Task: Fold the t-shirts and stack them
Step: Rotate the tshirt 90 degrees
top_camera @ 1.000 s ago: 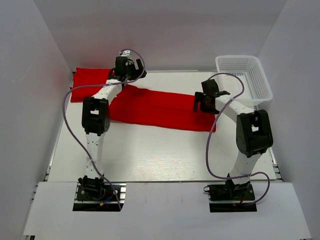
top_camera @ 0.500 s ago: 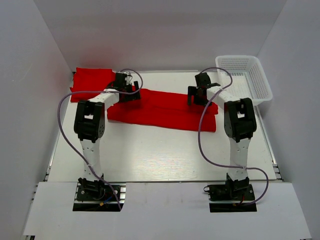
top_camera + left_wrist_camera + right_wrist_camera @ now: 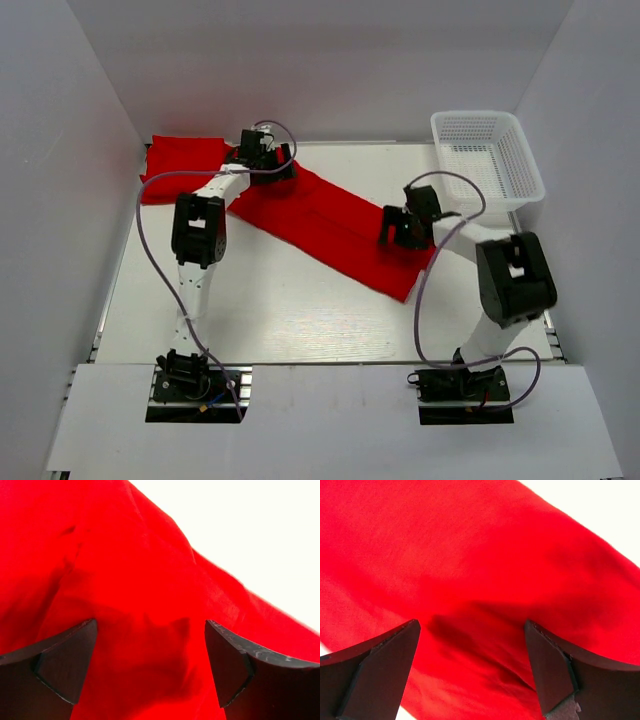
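Note:
A red t-shirt (image 3: pixel 330 225), folded into a long strip, lies diagonally on the white table from back left to near right. A second folded red t-shirt (image 3: pixel 185 165) lies at the back left corner. My left gripper (image 3: pixel 265 162) is over the strip's back left end. In the left wrist view the left gripper (image 3: pixel 150 622) is open with red cloth (image 3: pixel 125 580) under the parted jaws. My right gripper (image 3: pixel 400 228) is over the strip's near right end. In the right wrist view the right gripper (image 3: pixel 471 622) is open over red cloth (image 3: pixel 470 555).
A white mesh basket (image 3: pixel 520 170) stands at the back right corner. White walls close in the table on the left, back and right. Bare white table (image 3: pixel 280 310) lies in front of the strip.
The long shirt has swung from nearly level to diagonal, its right end now nearer the front. My right gripper moved toward the front with it. My left gripper shifted slightly toward the front.

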